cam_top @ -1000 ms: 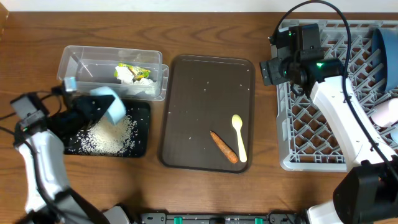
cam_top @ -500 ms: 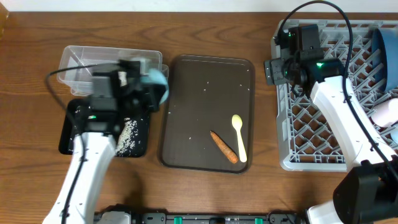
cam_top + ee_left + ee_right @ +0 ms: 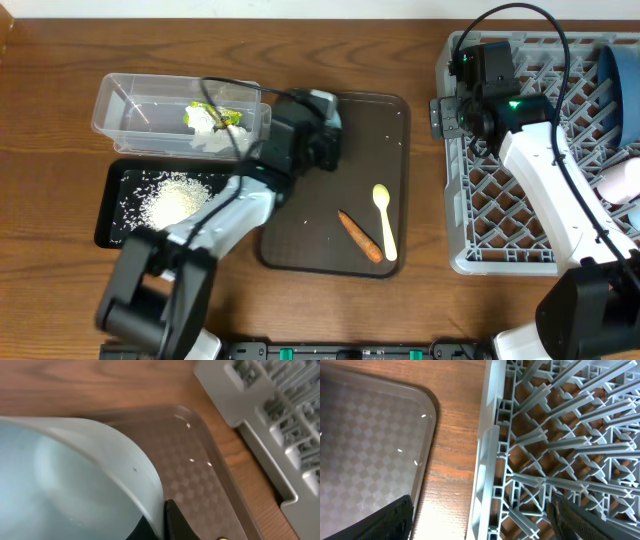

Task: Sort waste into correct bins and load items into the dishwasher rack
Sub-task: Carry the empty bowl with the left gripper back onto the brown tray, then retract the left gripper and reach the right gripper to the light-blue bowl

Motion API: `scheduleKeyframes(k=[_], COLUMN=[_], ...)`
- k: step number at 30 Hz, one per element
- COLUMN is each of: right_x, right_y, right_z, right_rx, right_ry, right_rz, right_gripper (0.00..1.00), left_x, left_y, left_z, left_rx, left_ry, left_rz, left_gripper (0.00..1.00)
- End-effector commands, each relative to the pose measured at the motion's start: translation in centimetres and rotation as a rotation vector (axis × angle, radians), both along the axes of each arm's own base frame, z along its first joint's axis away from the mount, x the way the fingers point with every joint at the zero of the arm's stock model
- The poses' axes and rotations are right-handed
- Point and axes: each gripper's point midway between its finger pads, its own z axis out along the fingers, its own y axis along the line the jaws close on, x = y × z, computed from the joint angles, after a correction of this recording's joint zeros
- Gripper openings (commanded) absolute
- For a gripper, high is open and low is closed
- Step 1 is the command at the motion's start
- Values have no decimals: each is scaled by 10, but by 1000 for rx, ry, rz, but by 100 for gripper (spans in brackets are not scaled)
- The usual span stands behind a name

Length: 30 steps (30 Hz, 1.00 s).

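Our left claw (image 3: 322,138) grips the small light blue cup (image 3: 75,480) above the brown tray's (image 3: 300,250) 11 o'clock corner. We should set it down on the brown tray and let go, avoiding our right claw (image 3: 485,517), which hangs over the dishwasher rack's wall, spread and empty.

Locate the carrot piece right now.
Overhead view: the carrot piece lies on the brown tray, near its lower right corner, just left of the pale yellow spoon.

Wood table (image 3: 50,60), clear tub (image 3: 140,115), black tray (image 3: 108,230), brown tray (image 3: 375,130), rack (image 3: 452,200)
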Motion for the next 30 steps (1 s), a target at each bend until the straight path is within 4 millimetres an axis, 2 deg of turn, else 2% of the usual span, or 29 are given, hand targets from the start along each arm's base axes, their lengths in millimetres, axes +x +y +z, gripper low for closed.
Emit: scheduleKeyframes(k=[1,4,6,9,10,13,16,21,26,30], right_x=[0,0,0,0,0,1,1,3,11,14], right_y=[-8,-8,-8,-8,-8,-8,-5,12,48,73], right_z=[-4,-4,-4,-4,-4,-4,-4,-2,9,17], right_rx=[-8,-8,-8,-8,-8,-6,10,92,240,288], right_ry=[11,11,10,10,10,8,10,2,-44,-77], right_rz=[-36,-36,-35,-35,-35,-35,-25,25,133,201], right_gripper=[86,86,86,88,89,93,99,99,99,99], left_x=[-3,-9,-10,-12,-13,-16,-19,-23,-37,-55], left_y=[-18,-25,-28,-30,-29,-26,-14,26,86,133], left_z=[-7,-15,-16,-16,-17,-21,-22,-4,25,39], left_rx=[11,20,21,18,21,35,52,72,85,93], left_ry=[-3,13,15,16,21,45,81,129,183,240], left_rz=[-26,-46,-52,-59,-59,-57,-37,39,159,265], left_gripper=[6,7,13,14,16,33,34,39,44,50])
